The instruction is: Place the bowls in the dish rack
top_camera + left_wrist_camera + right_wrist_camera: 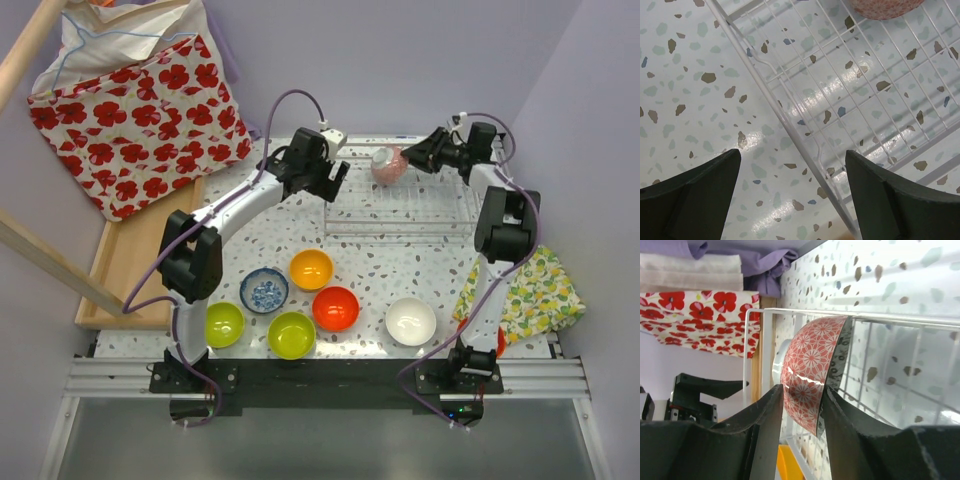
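Note:
The white wire dish rack lies at the back middle of the table. My right gripper is partly open around the wall of a red flower-patterned bowl, on its edge at the rack's back. In the right wrist view the fingers stand apart around that bowl's wall inside the rack's rim. My left gripper is open and empty above the rack's left rim; the bowl's edge shows at the top. On the table in front lie blue-patterned, orange-yellow, red-orange, white and two lime green bowls.
A flat wooden tray lies at the left, with a red-flowered cloth bag behind it. A yellow patterned cloth lies at the right, beside the right arm. A small red thing peeks out behind the right arm's base.

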Available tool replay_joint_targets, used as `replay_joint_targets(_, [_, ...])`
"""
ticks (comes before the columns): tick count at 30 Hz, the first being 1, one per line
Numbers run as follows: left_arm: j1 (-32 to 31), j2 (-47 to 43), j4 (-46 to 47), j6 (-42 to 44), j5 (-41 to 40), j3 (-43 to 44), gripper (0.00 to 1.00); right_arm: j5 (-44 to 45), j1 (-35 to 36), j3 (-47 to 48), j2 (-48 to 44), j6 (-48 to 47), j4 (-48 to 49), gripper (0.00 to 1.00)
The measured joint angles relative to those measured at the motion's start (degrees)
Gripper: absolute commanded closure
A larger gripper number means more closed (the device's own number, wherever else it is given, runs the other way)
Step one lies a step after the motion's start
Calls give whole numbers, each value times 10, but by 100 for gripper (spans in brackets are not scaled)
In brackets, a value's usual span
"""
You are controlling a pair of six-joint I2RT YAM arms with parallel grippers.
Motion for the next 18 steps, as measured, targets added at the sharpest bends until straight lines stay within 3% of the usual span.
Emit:
replay_joint_targets(10, [0, 0, 0, 0, 1, 0, 5, 43, -4, -2, -32, -96, -117, 48])
replay_joint_targets(18, [0, -5, 1, 11, 2, 0, 1, 144, -2, -2, -117, -205, -221, 46])
